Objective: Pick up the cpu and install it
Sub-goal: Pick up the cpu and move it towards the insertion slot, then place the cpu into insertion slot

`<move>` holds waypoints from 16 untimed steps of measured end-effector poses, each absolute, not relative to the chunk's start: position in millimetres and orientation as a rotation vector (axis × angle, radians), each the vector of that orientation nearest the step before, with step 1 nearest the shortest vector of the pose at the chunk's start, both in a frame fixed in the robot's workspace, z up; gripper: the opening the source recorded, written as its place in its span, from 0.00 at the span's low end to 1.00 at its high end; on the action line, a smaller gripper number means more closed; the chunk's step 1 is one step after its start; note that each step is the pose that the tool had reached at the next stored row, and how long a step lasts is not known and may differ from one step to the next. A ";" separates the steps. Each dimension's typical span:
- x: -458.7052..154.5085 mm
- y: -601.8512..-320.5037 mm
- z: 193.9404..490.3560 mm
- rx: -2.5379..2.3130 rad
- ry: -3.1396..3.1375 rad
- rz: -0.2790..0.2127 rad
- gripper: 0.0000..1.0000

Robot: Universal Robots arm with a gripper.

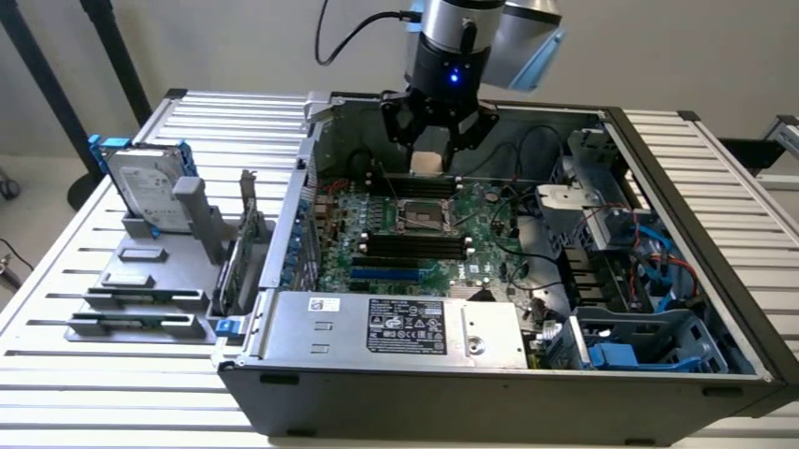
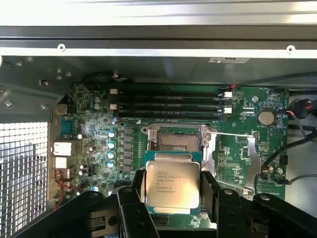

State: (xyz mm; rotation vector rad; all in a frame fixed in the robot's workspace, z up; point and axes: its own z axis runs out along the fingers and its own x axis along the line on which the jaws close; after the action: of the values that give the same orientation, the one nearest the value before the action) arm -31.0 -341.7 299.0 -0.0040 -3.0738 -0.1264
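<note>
The cpu [image 1: 428,162], a small flat square chip with a silver-grey metal top, hangs between my gripper's [image 1: 428,150] black fingers above the open computer case. In the wrist view the cpu [image 2: 172,184] shows its printed lid, with one finger [image 2: 133,198] against each of two opposite edges. The open cpu socket [image 1: 422,217] lies on the green motherboard below and a little nearer than the chip. Its metal frame [image 2: 176,141] shows just beyond the held cpu in the wrist view. The chip hangs clear of the socket.
Black memory slots [image 1: 413,245] flank the socket. A silver power supply [image 1: 393,327] fills the case's near side. Cables and a drive cage [image 1: 624,243] crowd the exterior view's right. A hard drive with blue rails [image 1: 148,187] stands in a grey fixture [image 1: 144,290] outside.
</note>
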 end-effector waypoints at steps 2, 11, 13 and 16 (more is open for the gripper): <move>-30.8 -341.7 298.9 -0.004 -3.072 -0.126 0.54; -30.8 -341.6 298.8 -0.004 -3.072 -0.126 0.54; -30.8 -341.7 298.8 -0.004 -3.072 -0.126 0.54; -30.8 -341.7 298.8 -0.004 -3.072 -0.126 0.54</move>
State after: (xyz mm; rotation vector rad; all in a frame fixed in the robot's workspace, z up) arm -30.8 -341.7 298.8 -0.0042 -3.0717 -0.1262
